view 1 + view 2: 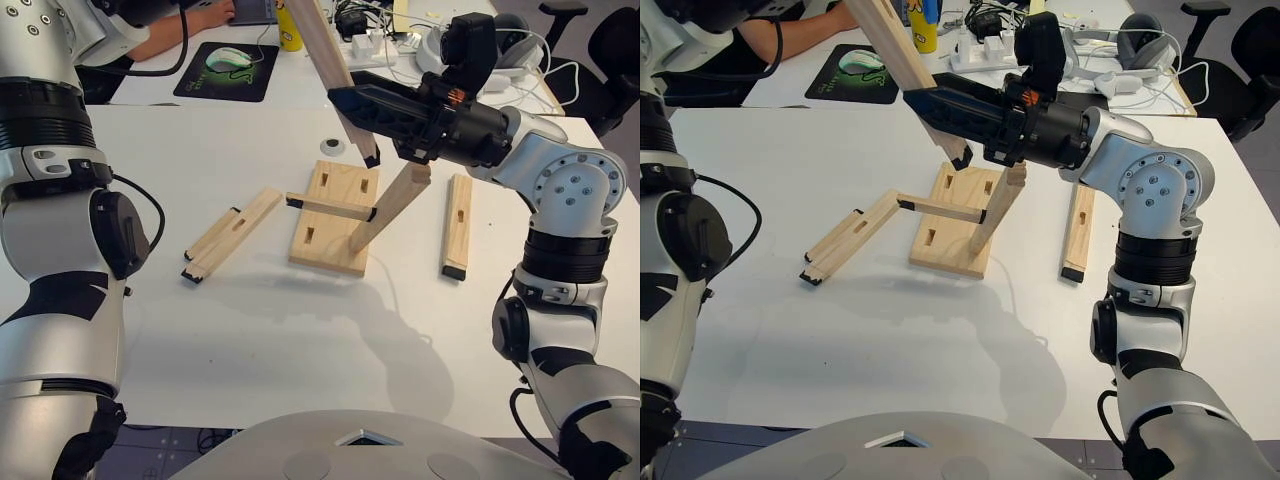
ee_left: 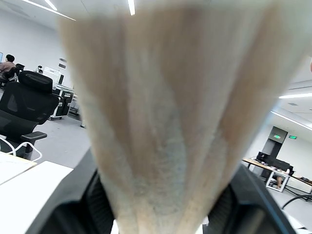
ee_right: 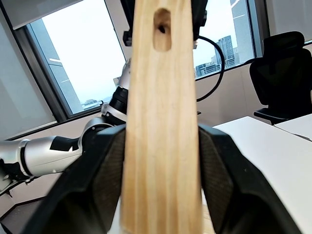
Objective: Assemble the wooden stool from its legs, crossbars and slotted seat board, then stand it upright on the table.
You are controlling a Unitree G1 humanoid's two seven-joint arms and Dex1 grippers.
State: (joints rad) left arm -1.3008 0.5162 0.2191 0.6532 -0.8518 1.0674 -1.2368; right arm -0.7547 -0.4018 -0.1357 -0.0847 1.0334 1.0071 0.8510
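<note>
The left gripper (image 2: 165, 200) and the right gripper (image 1: 342, 100) both clamp tight on one pale wooden leg with a black end cap (image 1: 322, 45). This leg slants above the pale slotted seat board (image 1: 330, 255), which lies flat in the middle of the white table (image 1: 300, 340). A tilted second leg (image 1: 390, 208) with a thin crossbar (image 1: 330, 207) rises from the board, a slotted wooden bar and another thin crossbar lie to its left and a single slotted bar (image 1: 457, 225) to its right, all well inside the table's edges.

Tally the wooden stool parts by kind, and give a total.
seat board: 1
thin crossbars: 2
thick bar held in jaws: 1
thick bar standing in the board: 1
thick bars lying on the table: 2
Total: 7
</note>
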